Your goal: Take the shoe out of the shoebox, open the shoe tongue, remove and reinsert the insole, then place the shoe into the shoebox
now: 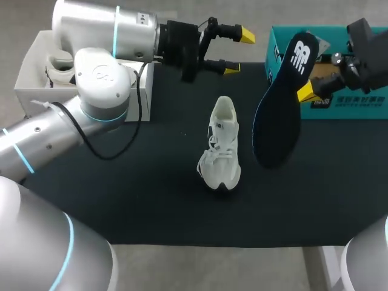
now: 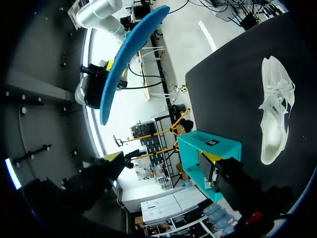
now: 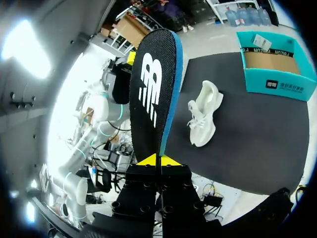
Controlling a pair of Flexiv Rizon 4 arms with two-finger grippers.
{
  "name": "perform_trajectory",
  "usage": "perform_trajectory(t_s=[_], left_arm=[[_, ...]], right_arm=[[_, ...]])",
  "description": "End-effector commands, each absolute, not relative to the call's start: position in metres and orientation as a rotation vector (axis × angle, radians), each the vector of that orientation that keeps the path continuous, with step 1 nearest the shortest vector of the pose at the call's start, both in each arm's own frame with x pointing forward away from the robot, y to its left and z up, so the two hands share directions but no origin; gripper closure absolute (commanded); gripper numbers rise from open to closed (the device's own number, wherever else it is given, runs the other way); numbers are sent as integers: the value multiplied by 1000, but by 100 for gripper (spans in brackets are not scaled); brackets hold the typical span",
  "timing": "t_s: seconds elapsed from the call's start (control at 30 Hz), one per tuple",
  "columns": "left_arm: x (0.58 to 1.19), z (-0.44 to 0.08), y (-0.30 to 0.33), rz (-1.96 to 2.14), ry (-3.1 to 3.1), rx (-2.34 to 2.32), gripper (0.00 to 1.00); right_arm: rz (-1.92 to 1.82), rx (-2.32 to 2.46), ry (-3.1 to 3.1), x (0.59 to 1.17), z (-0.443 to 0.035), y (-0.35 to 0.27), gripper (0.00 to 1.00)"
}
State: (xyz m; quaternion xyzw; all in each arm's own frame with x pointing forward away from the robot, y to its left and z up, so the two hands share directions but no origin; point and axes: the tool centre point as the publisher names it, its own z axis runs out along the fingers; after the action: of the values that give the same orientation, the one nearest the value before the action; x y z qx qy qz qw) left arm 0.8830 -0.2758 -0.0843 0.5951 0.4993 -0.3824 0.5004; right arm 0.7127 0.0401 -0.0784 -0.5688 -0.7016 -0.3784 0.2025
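Above the table [image 1: 121, 200], our right pincer [image 3: 158, 159] holds the insole [image 1: 279, 121] high, clear of the shoe [image 1: 221, 148], ready for reinsertion, while our left pincer [image 1: 239, 51] hangs wide open and empty.

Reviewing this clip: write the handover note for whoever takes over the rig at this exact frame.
Left end effector: open, empty, raised beyond the shoe.
Right end effector: shut on the insole, held in the air.
Shoe: between the arms, outside the teal shoebox at the far right.
Done: shoe out, insole removed.
To do: reinsert insole, return shoe to shoebox.
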Motion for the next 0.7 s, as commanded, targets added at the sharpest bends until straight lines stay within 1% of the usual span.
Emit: perform_trajectory(t_s=[0.03,0.2,0.43,0.7], left_arm=[[884,-89,-279,-1007,1109,1373,0],[875,-83,-278,-1086,1046,1387,0],[859,-85,-284,-1090,1016,1524,0],[853,-100,-291,-1097,1029,1558,0]], right_arm=[[-1107,-1595,-1657,743,-106,25,100],[-1074,-1586,-1623,776,-118,8,100],[-983,-1507,-1743,818,-108,2,100],[-849,-1450,-1815,846,-99,5,100]])
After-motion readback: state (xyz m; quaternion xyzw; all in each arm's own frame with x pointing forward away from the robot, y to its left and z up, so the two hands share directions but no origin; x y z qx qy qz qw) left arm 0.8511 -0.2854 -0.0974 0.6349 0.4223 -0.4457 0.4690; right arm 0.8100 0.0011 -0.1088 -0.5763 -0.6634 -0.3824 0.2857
